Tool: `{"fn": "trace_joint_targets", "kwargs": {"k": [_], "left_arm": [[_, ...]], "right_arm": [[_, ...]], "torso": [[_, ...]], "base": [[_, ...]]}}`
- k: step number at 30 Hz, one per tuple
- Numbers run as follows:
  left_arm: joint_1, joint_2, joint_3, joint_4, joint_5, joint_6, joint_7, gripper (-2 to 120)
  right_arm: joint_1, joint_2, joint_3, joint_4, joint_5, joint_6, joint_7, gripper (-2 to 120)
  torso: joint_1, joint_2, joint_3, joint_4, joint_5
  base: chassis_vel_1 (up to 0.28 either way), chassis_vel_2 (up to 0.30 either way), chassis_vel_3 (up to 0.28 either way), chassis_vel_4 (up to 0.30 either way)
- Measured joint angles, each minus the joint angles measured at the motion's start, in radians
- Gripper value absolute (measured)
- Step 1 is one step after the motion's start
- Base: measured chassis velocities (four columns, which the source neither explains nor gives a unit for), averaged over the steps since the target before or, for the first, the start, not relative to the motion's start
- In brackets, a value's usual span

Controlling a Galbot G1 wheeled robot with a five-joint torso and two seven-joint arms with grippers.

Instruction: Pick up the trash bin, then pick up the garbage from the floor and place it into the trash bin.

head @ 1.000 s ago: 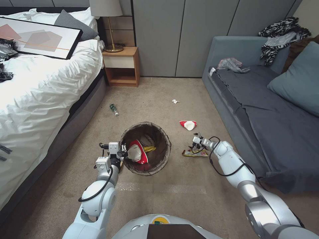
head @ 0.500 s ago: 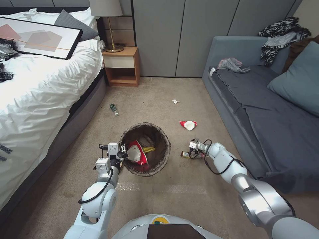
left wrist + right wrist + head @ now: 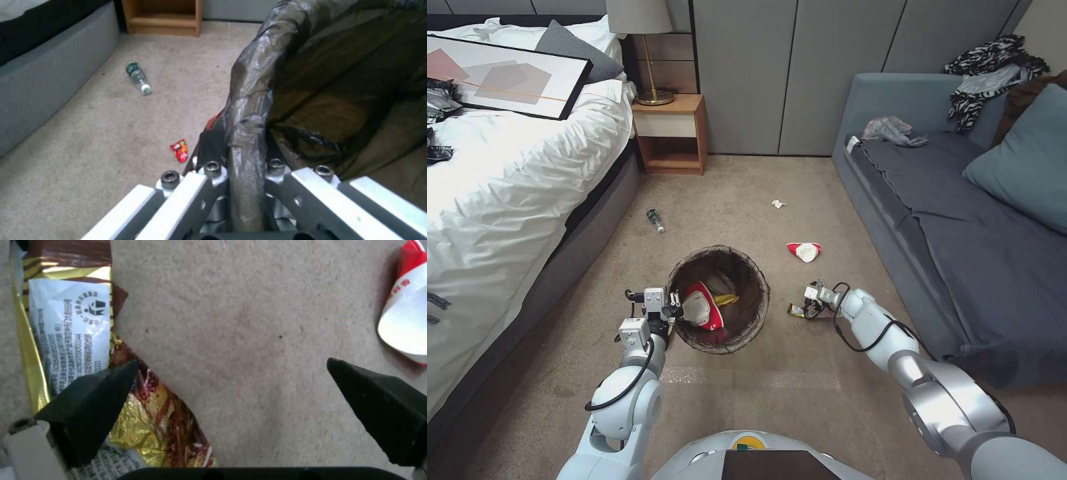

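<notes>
Trash bin [image 3: 720, 300] stands upright on the carpet [image 3: 747, 200] mid-floor, mouth up, between bed [image 3: 507, 200] and sofa [image 3: 960, 233]. Left gripper [image 3: 668, 313] is clamped on its near-left rim; the left wrist view shows the bag-covered rim [image 3: 247, 140] pinched between the fingers. A red-and-white cup [image 3: 702, 312] and a yellow wrapper [image 3: 727, 299] lie inside.

Right gripper [image 3: 808, 301] is low over the gold snack wrapper [image 3: 810, 311], right of the bin. Fingers spread wide, nothing held; one fingertip [image 3: 102, 396] overlaps the wrapper [image 3: 75, 340], the other sits over bare carpet. Wrapper lies flat, long axis running across that finger; both ends cut off.

Another red-and-white cup [image 3: 804, 251] lies farther out, toward the sofa, partly cropped in the right wrist view [image 3: 407, 320]. Green bottle [image 3: 656, 219] lies on its side by the bed, cap end toward the robot. Small red wrapper [image 3: 179, 150] shows beside the bin in the left wrist view; the head view hides it. Crumpled paper [image 3: 778, 204] lies toward the far wall.
</notes>
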Motion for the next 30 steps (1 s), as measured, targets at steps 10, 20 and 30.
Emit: {"fn": "trace_joint_targets", "kwargs": {"k": [10, 20, 30], "left_arm": [[-0.001, 0.000, 0.004, -0.003, 0.003, 0.001, 0.000, 0], [-0.008, -0.001, 0.011, 0.004, 0.006, 0.002, 0.001, 0], [-0.011, -0.001, 0.012, 0.004, 0.006, 0.002, 0.001, 0]], "right_arm": [[-0.024, -0.052, 0.087, 0.066, -0.011, 0.011, -0.030, 100], [-0.085, -0.110, 0.149, 0.164, 0.021, 0.031, -0.048, 100], [-0.094, -0.111, 0.133, 0.199, 0.085, 0.048, -0.067, 100]], "torso": [[0.000, 0.000, 0.000, -0.0004, 0.0003], [0.000, 0.000, 0.000, -0.0004, -0.0003], [0.000, 0.000, 0.000, -0.0001, -0.0003]], "base": [[0.000, 0.000, 0.000, 0.000], [0.000, 0.000, 0.000, 0.000], [0.000, 0.000, 0.000, 0.000]]}}
